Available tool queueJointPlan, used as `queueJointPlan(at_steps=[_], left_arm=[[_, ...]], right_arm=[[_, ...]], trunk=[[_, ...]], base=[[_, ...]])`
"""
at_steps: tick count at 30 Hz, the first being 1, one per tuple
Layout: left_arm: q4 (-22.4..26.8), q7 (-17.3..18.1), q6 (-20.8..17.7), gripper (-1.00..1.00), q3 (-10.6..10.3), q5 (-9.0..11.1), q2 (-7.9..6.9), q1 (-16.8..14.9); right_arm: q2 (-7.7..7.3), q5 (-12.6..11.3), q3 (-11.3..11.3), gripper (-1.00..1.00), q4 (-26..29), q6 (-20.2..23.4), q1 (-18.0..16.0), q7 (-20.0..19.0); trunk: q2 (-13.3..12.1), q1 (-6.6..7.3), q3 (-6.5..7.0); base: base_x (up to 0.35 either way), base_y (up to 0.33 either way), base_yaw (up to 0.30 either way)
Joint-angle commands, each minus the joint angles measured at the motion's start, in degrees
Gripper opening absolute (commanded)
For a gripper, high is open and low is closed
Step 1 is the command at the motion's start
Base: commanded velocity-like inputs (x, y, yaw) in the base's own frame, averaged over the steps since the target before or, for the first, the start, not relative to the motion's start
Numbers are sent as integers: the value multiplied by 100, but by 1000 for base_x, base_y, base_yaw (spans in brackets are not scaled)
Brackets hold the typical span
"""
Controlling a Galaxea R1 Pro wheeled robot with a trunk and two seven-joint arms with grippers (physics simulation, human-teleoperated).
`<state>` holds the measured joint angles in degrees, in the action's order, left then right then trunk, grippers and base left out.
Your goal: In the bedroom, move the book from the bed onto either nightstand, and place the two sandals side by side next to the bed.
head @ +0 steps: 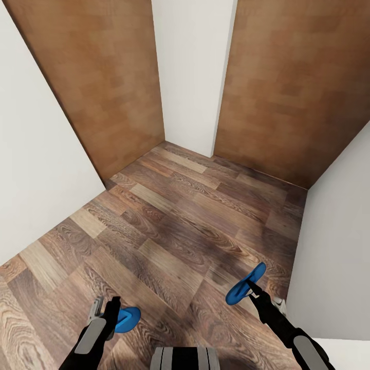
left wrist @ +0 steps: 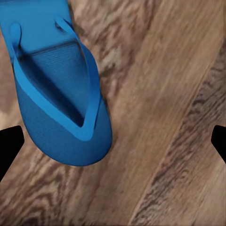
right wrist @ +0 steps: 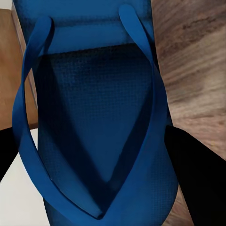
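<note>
Sandals carried over the wood floor (head: 169, 226).
One sandal (head: 245, 284) is clamped in the right gripper (head: 252, 289); the other sandal (head: 126, 318) is seen beside the left gripper (head: 105, 312), fingers spread wide.

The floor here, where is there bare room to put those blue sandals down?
The wood floor is bare through the middle, from the two brown doors down to the robot's arms. It narrows at the far corner between the doors and along the white wall on the right. Each tool carries a sandal: left and right.
</note>
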<state>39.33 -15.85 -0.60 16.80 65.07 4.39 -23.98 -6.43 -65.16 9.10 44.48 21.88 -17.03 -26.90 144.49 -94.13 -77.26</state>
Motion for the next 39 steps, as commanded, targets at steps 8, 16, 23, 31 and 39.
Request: queueJointPlan(at_steps=[8, 16, 23, 31, 39], left_arm=[[137, 217, 11, 100, 16, 58, 22, -1], [132, 421, 449, 100, 8, 73, 179, -1], [112, 387, 449, 100, 8, 76, 201, -1], [108, 418, 490, 100, 53, 84, 179, -1], [110, 424, 489, 100, 70, 85, 176, -1]], right_arm=[[1, -50, 13, -100, -1, 53, -2, -1], [1, -50, 13, -100, -1, 53, -4, 1], [1, -50, 13, -100, -1, 53, -2, 1], [1, -50, 13, -100, -1, 53, -2, 1], [1, -50, 13, -100, -1, 53, -2, 1]], trunk=[[2, 1, -4], [2, 1, -4], [2, 1, -4], [2, 1, -4], [7, -9, -92]], base=[[0, 0, 0], [0, 0, 0], [0, 0, 0], [0, 0, 0], [0, 0, 0]])
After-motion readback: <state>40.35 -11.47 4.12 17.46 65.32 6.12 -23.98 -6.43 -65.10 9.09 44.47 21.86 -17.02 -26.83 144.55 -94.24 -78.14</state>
